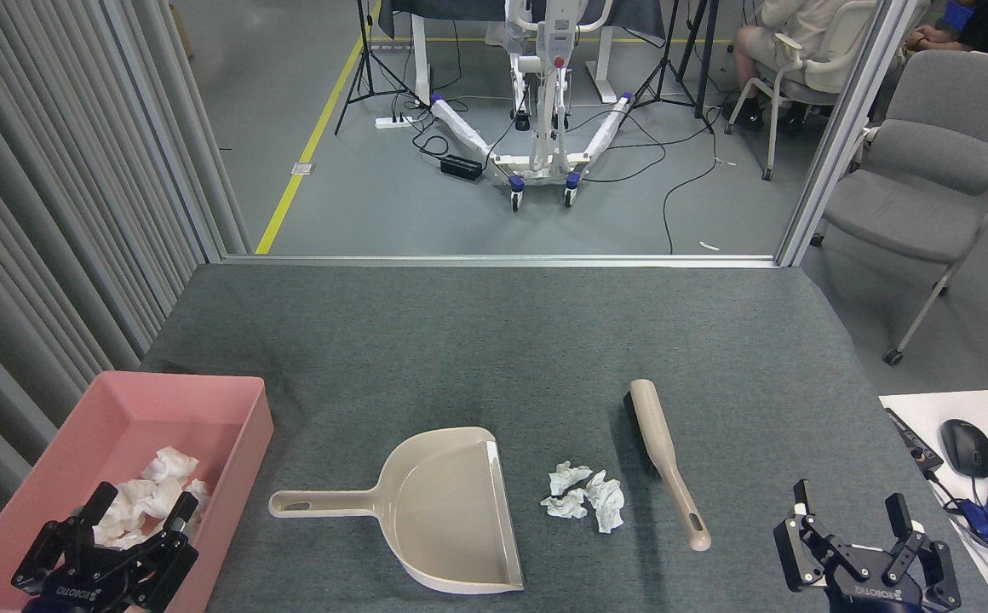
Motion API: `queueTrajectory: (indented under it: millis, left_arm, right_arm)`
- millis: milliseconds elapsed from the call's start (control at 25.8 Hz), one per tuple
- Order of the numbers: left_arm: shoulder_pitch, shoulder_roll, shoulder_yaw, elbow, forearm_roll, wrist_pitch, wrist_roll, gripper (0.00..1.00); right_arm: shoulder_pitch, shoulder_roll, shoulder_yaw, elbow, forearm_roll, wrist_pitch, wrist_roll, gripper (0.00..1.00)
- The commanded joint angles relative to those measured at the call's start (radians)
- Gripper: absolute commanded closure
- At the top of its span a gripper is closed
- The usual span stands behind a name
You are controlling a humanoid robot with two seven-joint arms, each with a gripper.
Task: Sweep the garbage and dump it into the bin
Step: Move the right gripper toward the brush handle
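The garbage (586,498), a few white wads, lies on the gray table (494,340) between the dustpan (451,511) and the brush (664,455). It sits just beside the dustpan's open edge. More wads (153,489) lie in the pink bin (132,426) at the left. The left gripper (140,511) is open over the bin, holding nothing. The right gripper (852,515) is open wide and empty, near the brush handle. A mouse (965,447) sits on a white desk at the right.
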Motion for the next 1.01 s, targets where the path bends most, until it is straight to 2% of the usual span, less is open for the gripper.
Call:
queueTrajectory:
  millis: [0,116,968]
  left_arm:
    - [0.001,-0.001,0.0,0.001,0.003,0.024,-0.008,0.0]
    - [0.001,-0.001,0.0,-0.005,0.003,0.058,-0.027,0.0]
    - [-0.01,-0.001,0.002,-0.002,0.011,0.038,-0.024,0.01]
  right_arm:
    - [-0.001,0.029,0.069,0.001,0.004,-0.007,0.01,0.02]
    - [0.002,0.055,0.095,0.001,0.007,-0.002,0.011,0.02]
    - [0.014,0.047,0.104,0.005,0.012,0.004,0.011,0.02]
